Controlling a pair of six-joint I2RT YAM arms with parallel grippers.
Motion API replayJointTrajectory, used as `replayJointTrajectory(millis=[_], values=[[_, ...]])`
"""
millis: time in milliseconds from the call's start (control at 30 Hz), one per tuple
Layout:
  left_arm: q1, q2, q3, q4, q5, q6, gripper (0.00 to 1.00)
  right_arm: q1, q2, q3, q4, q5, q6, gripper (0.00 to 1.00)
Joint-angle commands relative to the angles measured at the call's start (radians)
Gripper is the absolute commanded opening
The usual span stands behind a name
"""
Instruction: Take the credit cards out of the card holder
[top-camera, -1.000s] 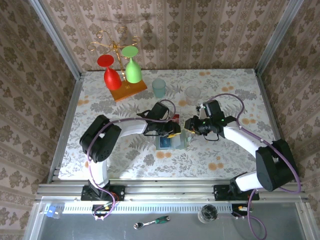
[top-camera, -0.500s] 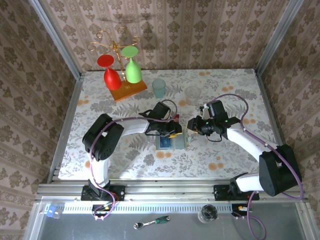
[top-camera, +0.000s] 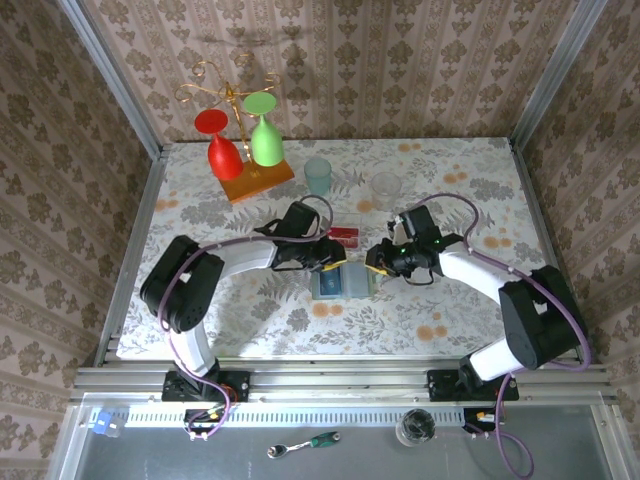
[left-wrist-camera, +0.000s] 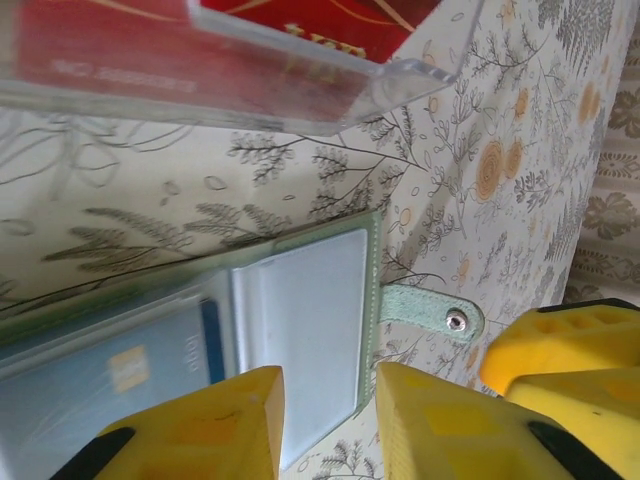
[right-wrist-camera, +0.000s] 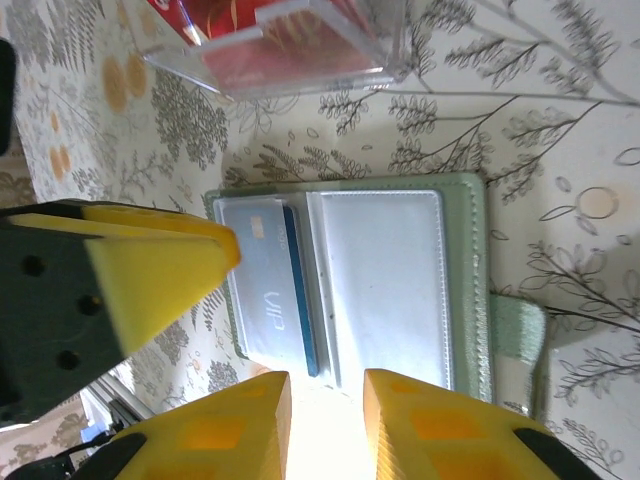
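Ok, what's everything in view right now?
card holder: 1, pale green, open, centre of table
blue card: 1, in holder's sleeve
red cards: count unclear, red, in clear tray behind holder
teal cup: 1, far centre
clear cup: 1, right of it
red glass: 1, on gold rack, far left
green glass: 1, same rack
wrench: 1, green-handled, below table edge
left gripper: 1, yellow, jaws apart over holder
right gripper: 1, yellow, jaws apart at holder's edge
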Motion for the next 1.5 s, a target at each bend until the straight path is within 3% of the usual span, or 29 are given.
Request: replayJointTrajectory(millis=[0,433,933,1467], values=[[0.017,-0.053,-0.049,0.015,-0.007,0.018,0.3,0.031,0.04,0.047,0.029,-0.026,0.021,0.27],[0.07,-0.156,-0.209,0.025,-0.043,0.024,0.22,0.129,0.192,0.142,0.051,-0.029,0.037,0.27],[0.072,-0.108,-0.24,0.042,-0.041,0.03,0.05,0.139,0.228,0.14,0.065,-0.036,0.04,0.27],[0.072,-0.074,-0.248,0.038,-0.047,0.041,0.0,0.154,0.269,0.152,0.094,-0.065,0.047,0.27]])
